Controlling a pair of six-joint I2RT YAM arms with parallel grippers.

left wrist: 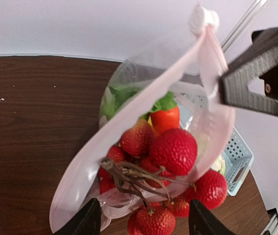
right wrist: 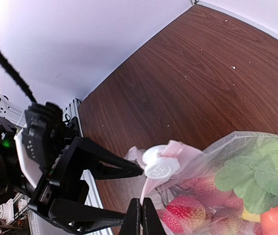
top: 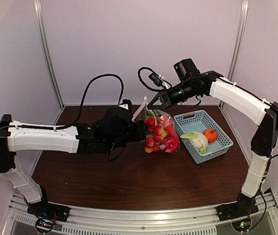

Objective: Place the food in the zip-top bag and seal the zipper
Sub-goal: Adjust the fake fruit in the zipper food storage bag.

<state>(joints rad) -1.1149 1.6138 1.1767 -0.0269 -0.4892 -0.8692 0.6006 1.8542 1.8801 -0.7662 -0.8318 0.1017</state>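
The zip-top bag (top: 162,133) rested on the counter (top: 104,181) between the two arms, just beside the light-blue basket (top: 218,148), with its mouth pulled upward. The right hand (right wrist: 141,218) was pinched flat on the film at the mouth edge, just under the white slider (right wrist: 161,165) of the zipper (left wrist: 211,58). The left hand (left wrist: 144,208) was spread wide at the bag's lower end, with bulging plastic and red fruits (left wrist: 173,149) between its fingers; whether it touched the bag could not be told. Leafy greens (left wrist: 117,98) lay deeper inside, while a pale cabbage (top: 196,141) and a small orange pumpkin (top: 210,134) sat in the basket. The bag looked thin, slick and limp, likely to fold and sag wherever nothing held it, and its light, loose load would probably roll and drag the belly sideways. The press-seal strip seemed its only firm part, so the surest holds were probably along that strip, near each end, keeping it taut for the slider; a pinch on the belly risked slipping or catching a toy. The cabbage, bulky and round, probably wanted a wide grip across its middle; the pumpkin, small and hard, a narrow one.
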